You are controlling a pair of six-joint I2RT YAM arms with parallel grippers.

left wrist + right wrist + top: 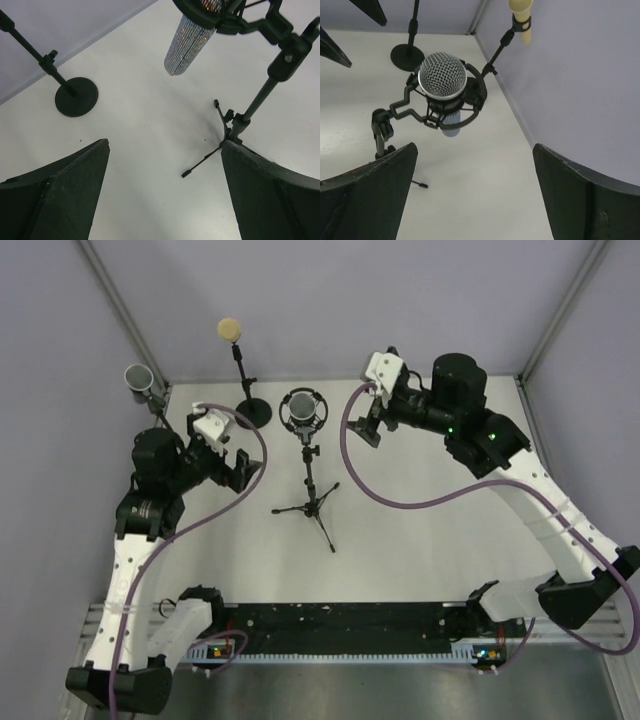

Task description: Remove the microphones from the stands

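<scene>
The microphone (302, 407) has a silver mesh head (442, 75) and a glittery silver body (189, 44). It sits upright in a black shock mount (472, 95) on top of a black tripod stand (311, 498). To the left of the stand my left gripper (243, 468) is open, with nothing between its fingers (165, 144). On the stand's right, and apart from the mount, my right gripper (372, 426) is also open and empty (474, 147); the microphone lies ahead of its fingers.
A second stand with a round black base (254, 412) holds a beige microphone (229, 330) behind the tripod. A grey microphone (137, 378) stands at the back left. Walls close the table's back and sides. Tripod legs (202, 161) spread over the tabletop.
</scene>
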